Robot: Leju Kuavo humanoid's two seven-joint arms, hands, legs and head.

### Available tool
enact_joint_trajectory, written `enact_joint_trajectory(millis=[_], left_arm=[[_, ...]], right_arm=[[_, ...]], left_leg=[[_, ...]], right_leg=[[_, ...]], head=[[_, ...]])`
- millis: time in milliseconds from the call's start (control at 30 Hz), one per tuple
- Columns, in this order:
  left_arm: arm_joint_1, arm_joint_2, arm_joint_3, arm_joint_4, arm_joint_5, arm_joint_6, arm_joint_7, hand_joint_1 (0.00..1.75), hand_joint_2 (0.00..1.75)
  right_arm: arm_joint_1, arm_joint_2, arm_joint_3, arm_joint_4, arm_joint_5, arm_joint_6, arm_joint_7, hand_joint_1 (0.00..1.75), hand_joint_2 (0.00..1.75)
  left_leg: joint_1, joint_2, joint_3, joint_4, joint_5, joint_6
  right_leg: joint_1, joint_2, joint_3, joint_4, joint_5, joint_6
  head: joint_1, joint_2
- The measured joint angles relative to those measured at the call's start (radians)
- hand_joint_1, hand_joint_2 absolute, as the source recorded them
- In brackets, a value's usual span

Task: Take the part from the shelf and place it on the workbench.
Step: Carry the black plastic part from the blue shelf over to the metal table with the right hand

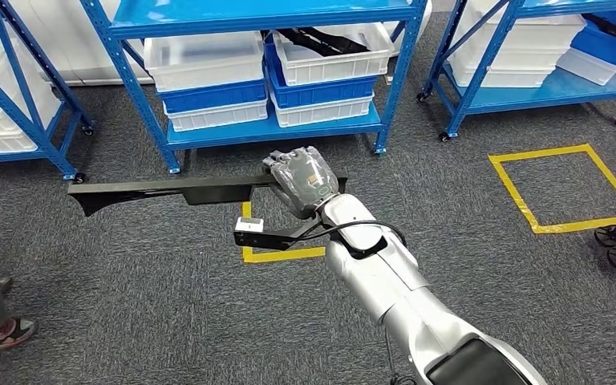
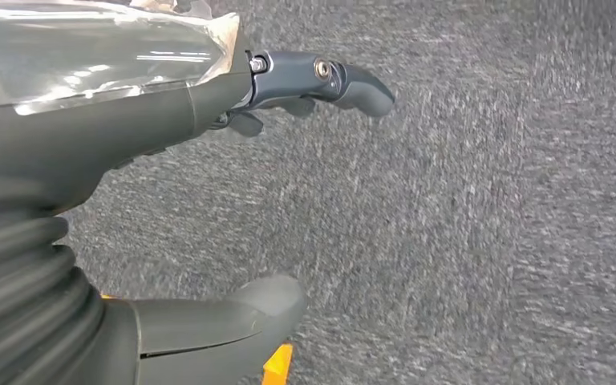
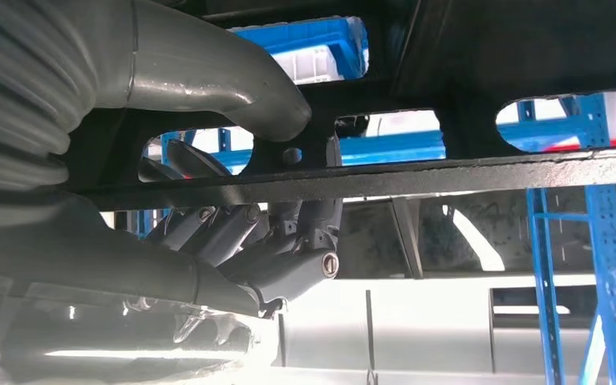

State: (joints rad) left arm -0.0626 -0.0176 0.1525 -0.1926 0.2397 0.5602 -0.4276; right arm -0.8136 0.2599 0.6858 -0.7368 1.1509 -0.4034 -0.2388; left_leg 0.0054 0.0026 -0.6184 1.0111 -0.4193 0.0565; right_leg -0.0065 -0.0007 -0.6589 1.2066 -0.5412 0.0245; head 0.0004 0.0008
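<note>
Head view: silver right arm [image 1: 401, 281] reaches forward over grey speckled carpet [image 1: 168, 305]. Right hand [image 1: 309, 180] grips the part [image 1: 176, 190], a long flat matte-black bar with cut-out slots, held level above the floor and pointing left; in the right wrist view the thumb lies over its top edge and the fingers [image 3: 233, 237] curl beneath. Left hand [image 2: 168, 200] hangs over carpet, thumb and fingers apart, holding nothing. Yellow tape corner [image 1: 277, 253] sits under the part; yellow tape square [image 1: 565, 188] lies right. Open carpet between hand and blue steel shelf [image 1: 273, 128], which carries white and blue plastic bins [image 1: 208, 64]. A person's shoe [image 1: 8, 333] stands at the left edge.
</note>
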Motion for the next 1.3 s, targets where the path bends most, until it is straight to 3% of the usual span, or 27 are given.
enact_joint_trajectory(millis=[33, 67, 100, 133, 200, 233, 267, 300, 333, 400, 433, 500, 600, 667, 733, 800, 833, 900, 967, 1000, 1033, 1167, 1300], left_arm=[[0.0, -0.002, 0.0, 0.0, 0.0, 0.001, 0.0, 0.0, 1.75], [0.001, -0.003, 0.001, 0.0, -0.002, 0.002, 0.0, 0.0, 1.75], [0.001, -0.004, 0.001, 0.0, -0.002, 0.003, 0.0, 0.0, 1.75], [0.003, -0.006, 0.002, 0.001, -0.003, 0.004, 0.0, 0.0, 1.75], [0.004, -0.006, 0.002, 0.001, -0.004, 0.005, 0.001, 0.0, 1.75], [0.005, -0.005, 0.003, 0.001, -0.004, 0.006, 0.001, 0.0, 1.75], [0.005, -0.005, 0.003, 0.001, -0.004, 0.006, 0.002, 0.0, 1.75], [0.005, -0.004, 0.003, 0.001, -0.004, 0.006, 0.002, 0.0, 1.75], [0.005, -0.004, 0.004, 0.001, -0.004, 0.006, 0.002, 0.0, 1.75], [0.004, -0.004, 0.004, 0.001, -0.004, 0.006, 0.004, 0.0, 1.75], [0.003, -0.004, 0.004, 0.001, -0.004, 0.007, 0.004, 0.0, 1.75], [0.001, -0.004, 0.004, 0.001, -0.004, 0.008, 0.005, 0.0, 1.75], [0.001, -0.006, 0.004, 0.001, -0.004, 0.008, 0.005, 0.0, 1.75], [0.001, -0.007, 0.004, 0.001, -0.006, 0.007, 0.002, 0.0, 1.75], [0.001, -0.007, 0.004, 0.0, -0.008, 0.006, -0.002, 0.0, 1.75], [0.001, -0.007, 0.004, 0.0, -0.009, 0.006, -0.006, 0.0, 1.75], [0.001, -0.007, 0.004, 0.0, -0.009, 0.007, -0.007, 0.0, 1.75], [0.002, -0.008, 0.004, 0.0, -0.009, 0.008, -0.01, 0.0, 1.75], [0.002, -0.008, 0.004, 0.0, -0.01, 0.009, -0.012, 0.0, 1.75], [0.002, -0.007, 0.004, 0.0, -0.01, 0.009, -0.013, 0.0, 1.75], [0.002, -0.007, 0.004, 0.0, -0.01, 0.009, -0.014, 0.0, 1.75], [0.004, -0.005, 0.004, 0.0, -0.011, 0.009, -0.014, 0.0, 1.75], [0.005, -0.004, 0.004, 0.0, -0.011, 0.009, -0.016, 0.0, 1.75]], right_arm=[[-0.001, 0.0, 0.0, 0.0, 0.0, 0.0, 0.0, 1.71, 1.75], [-0.003, -0.001, 0.0, 0.0, -0.001, 0.0, 0.0, 1.71, 1.75], [-0.005, 0.0, 0.001, -0.001, -0.001, 0.0, 0.0, 1.71, 1.75], [-0.007, 0.002, 0.001, -0.001, -0.002, 0.0, 0.0, 1.71, 1.75], [-0.009, 0.004, 0.002, -0.001, -0.003, 0.0, 0.0, 1.71, 1.75], [-0.008, 0.005, 0.002, -0.001, -0.003, 0.0, 0.0, 1.71, 1.75], [-0.007, 0.005, 0.002, 0.0, -0.003, 0.0, 0.0, 1.71, 1.75], [-0.005, 0.005, 0.003, 0.001, -0.003, 0.0, 0.0, 1.71, 1.75], [-0.004, 0.004, 0.003, 0.001, -0.003, 0.0, 0.0, 1.71, 1.75], [-0.002, 0.004, 0.004, 0.002, -0.003, 0.0, 0.0, 1.71, 1.75], [-0.002, 0.005, 0.005, 0.002, -0.003, 0.0, 0.0, 1.71, 1.75], [-0.002, 0.007, 0.006, 0.001, -0.003, 0.001, 0.0, 1.71, 1.75], [-0.002, 0.007, 0.007, 0.002, -0.003, 0.001, 0.0, 1.71, 1.75], [-0.001, 0.005, 0.007, 0.002, -0.003, 0.001, 0.0, 1.71, 1.75], [-0.001, 0.002, 0.007, 0.002, -0.003, 0.002, 0.0, 1.71, 1.75], [0.001, -0.001, 0.008, 0.002, -0.003, 0.004, 0.001, 1.71, 1.75], [0.002, -0.002, 0.008, 0.002, -0.003, 0.005, 0.002, 1.71, 1.75], [0.001, -0.003, 0.008, 0.002, -0.003, 0.006, 0.002, 1.71, 1.75], [-0.002, 0.0, 0.008, 0.001, -0.003, 0.006, 0.003, 1.71, 1.75], [-0.004, 0.002, 0.008, 0.001, -0.003, 0.006, 0.003, 1.71, 1.75], [-0.005, 0.003, 0.008, 0.001, -0.003, 0.007, 0.003, 1.71, 1.75], [-0.007, 0.004, 0.008, 0.001, -0.003, 0.008, 0.004, 1.71, 1.75], [-0.007, 0.004, 0.008, 0.001, -0.003, 0.008, 0.004, 1.71, 1.75]], left_leg=[[-0.004, 0.001, -0.026, 0.0, 0.025, -0.003], [-0.006, 0.001, -0.048, -0.004, 0.053, -0.013], [-0.005, 0.0, -0.064, -0.003, 0.063, -0.025], [0.0, -0.001, -0.075, 0.009, 0.048, -0.037], [0.008, -0.005, -0.102, 0.095, -0.042, -0.056], [0.012, -0.005, -0.118, 0.161, -0.089, -0.063], [0.016, -0.005, -0.129, 0.224, -0.118, -0.071], [0.02, -0.005, -0.131, 0.264, -0.123, -0.078], [0.026, -0.005, -0.116, 0.271, -0.108, -0.085], [0.038, -0.004, -0.035, 0.183, -0.067, -0.097], [0.04, -0.005, 0.015, 0.116, -0.065, -0.101], [0.036, -0.007, 0.068, 0.032, -0.083, -0.095], [0.026, -0.006, 0.059, 0.014, -0.074, -0.057], [0.025, -0.002, 0.046, 0.004, -0.054, -0.029], [0.024, 0.0, 0.029, 0.001, -0.037, -0.016], [0.023, 0.0, 0.01, 0.002, -0.021, -0.015], [0.023, 0.0, 0.001, 0.002, -0.014, -0.017], [0.022, 0.0, -0.012, 0.003, -0.001, -0.023], [0.02, 0.0, -0.021, 0.003, 0.01, -0.034], [0.018, 0.0, -0.023, 0.003, 0.015, -0.04], [0.017, 0.0, -0.025, 0.003, 0.018, -0.042], [0.023, -0.001, -0.031, -0.004, 0.035, -0.026], [0.028, -0.001, -0.031, -0.019, 0.051, -0.046]], right_leg=[[0.007, 0.0, 0.051, -0.037, -0.009, -0.004], [0.009, -0.001, 0.107, -0.105, 0.005, -0.012], [0.009, -0.002, 0.163, -0.199, 0.026, -0.026], [0.006, -0.003, 0.175, -0.241, 0.033, -0.042], [-0.002, -0.006, 0.153, -0.247, 0.065, -0.058], [-0.002, -0.006, 0.139, -0.246, 0.077, -0.06], [-0.002, -0.006, 0.124, -0.244, 0.088, -0.058], [-0.003, -0.007, 0.109, -0.241, 0.097, -0.054], [-0.006, -0.007, 0.093, -0.236, 0.105, -0.049], [-0.011, -0.007, 0.061, -0.217, 0.117, -0.037], [-0.012, -0.007, 0.045, -0.206, 0.121, -0.031], [-0.008, -0.007, 0.026, -0.19, 0.129, -0.018], [-0.003, -0.005, 0.011, -0.188, 0.142, 0.008], [-0.004, -0.004, -0.016, -0.143, 0.104, 0.008], [-0.006, -0.003, -0.059, -0.02, 0.026, 0.0], [-0.006, -0.003, -0.083, 0.088, -0.017, 0.005], [-0.006, -0.003, -0.07, 0.094, -0.014, 0.011], [-0.006, -0.003, 0.012, -0.005, 0.016, 0.021], [-0.003, -0.002, 0.11, -0.146, 0.029, 0.016], [0.0, -0.001, 0.135, -0.188, 0.03, 0.01], [-0.001, 0.001, 0.144, -0.208, 0.029, 0.004], [-0.001, 0.002, 0.134, -0.212, 0.041, -0.014], [0.004, 0.002, 0.125, -0.211, 0.051, -0.029]], head=[[-0.001, 0.0], [0.0, 0.0], [0.0, 0.0], [-0.001, 0.0], [-0.004, 0.0], [-0.006, 0.0], [-0.007, 0.0], [-0.007, 0.0], [-0.008, 0.0], [-0.008, 0.0], [-0.01, 0.0], [-0.011, 0.0], [-0.01, 0.0], [-0.007, 0.0], [-0.005, 0.0], [-0.003, 0.0], [-0.003, 0.0], [-0.002, 0.0], [-0.002, 0.0], [-0.001, 0.0], [-0.001, 0.0], [-0.007, 0.0], [-0.007, 0.0]])
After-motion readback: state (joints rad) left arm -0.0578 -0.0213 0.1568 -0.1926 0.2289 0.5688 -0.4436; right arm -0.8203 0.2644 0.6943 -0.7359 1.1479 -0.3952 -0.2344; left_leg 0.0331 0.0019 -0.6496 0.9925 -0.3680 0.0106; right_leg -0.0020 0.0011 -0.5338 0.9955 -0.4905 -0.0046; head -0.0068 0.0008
